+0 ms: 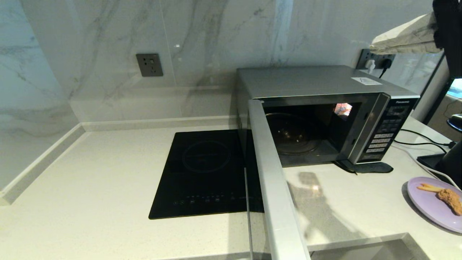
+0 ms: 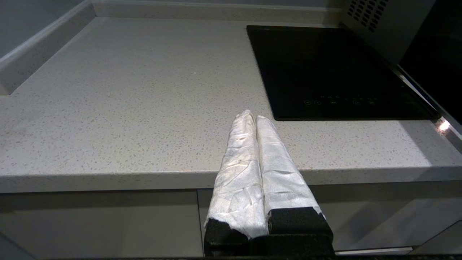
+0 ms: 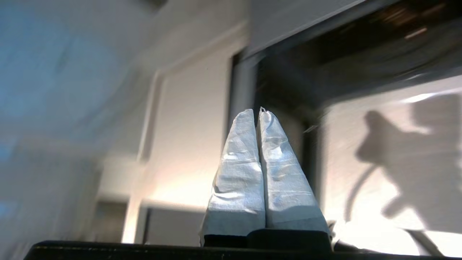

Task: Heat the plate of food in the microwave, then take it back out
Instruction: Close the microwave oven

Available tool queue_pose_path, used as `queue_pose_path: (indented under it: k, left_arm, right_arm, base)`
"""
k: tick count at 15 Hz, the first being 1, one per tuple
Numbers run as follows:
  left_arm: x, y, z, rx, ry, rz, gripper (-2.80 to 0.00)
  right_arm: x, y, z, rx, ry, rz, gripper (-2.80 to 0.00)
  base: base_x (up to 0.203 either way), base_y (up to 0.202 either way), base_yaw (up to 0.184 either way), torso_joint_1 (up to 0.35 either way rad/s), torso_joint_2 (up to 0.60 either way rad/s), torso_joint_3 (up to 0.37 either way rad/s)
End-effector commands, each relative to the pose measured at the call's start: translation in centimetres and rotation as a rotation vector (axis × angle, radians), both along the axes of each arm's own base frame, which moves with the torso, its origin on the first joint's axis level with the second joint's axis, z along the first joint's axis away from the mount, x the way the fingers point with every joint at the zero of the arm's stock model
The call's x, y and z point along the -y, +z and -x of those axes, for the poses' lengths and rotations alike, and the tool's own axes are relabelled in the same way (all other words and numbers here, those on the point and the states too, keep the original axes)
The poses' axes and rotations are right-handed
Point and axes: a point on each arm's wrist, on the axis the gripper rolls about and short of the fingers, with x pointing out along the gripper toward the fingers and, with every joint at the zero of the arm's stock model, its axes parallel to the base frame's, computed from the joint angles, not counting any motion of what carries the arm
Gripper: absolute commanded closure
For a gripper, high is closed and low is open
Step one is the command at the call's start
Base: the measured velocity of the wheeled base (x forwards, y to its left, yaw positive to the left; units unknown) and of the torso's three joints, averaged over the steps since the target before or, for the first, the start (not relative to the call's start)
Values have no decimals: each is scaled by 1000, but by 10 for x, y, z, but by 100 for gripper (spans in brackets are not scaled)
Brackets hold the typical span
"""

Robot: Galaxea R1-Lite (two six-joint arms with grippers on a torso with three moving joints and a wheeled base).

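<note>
White-wrapped left gripper [image 2: 255, 119] pressed closed, empty, at counter edge; cooktop [image 2: 335, 68] ahead of it. Microwave [image 1: 325, 108], door swung wide (cavity bare). Right gripper [image 3: 259, 113] closed, empty, raised before microwave; plate of food [image 1: 435, 202] on counter, far right.

Brushed metal, black glass, speckled stone and white cloth wrap

The microwave [image 1: 310, 85] has a matt, brushed silver metal casing, a dark cavity and a glossy black button panel; its open door [image 1: 274, 187] shows a smooth satin silver edge. The induction cooktop [image 2: 335, 68], beyond the left gripper [image 2: 255, 119] and to one side, is flat glossy black glass. The countertop [image 2: 126, 108] under that gripper's tips is pale speckled stone, smooth with a dull sheen, and the wall [image 1: 202, 43] is polished veined marble. Both the left and the right gripper [image 3: 258, 115] wear crinkled white cloth-like wrap over matt black bases. The plate of food [image 1: 426, 202] is smooth lavender, its chicken rough and crumbed
</note>
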Motion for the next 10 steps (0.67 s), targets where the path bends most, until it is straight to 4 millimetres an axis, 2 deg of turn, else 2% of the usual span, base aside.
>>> queue_pose_path:
  k: [1, 5, 10]
  left_arm:
    - [0, 0, 0, -1, 1, 1, 0]
    - [0, 0, 0, -1, 1, 1, 0]
    - [0, 0, 0, -1, 1, 1, 0]
  right_arm:
    - [-29, -2, 14, -17, 145, -1, 0]
    - [-63, -13, 30, -88, 303, 39, 0]
    - [-113, -45, 18, -198, 395, 130, 0]
  base:
    - [0, 0, 0, 0, 0, 0]
    - [0, 0, 0, 0, 0, 0]
    - [0, 0, 0, 0, 0, 0]
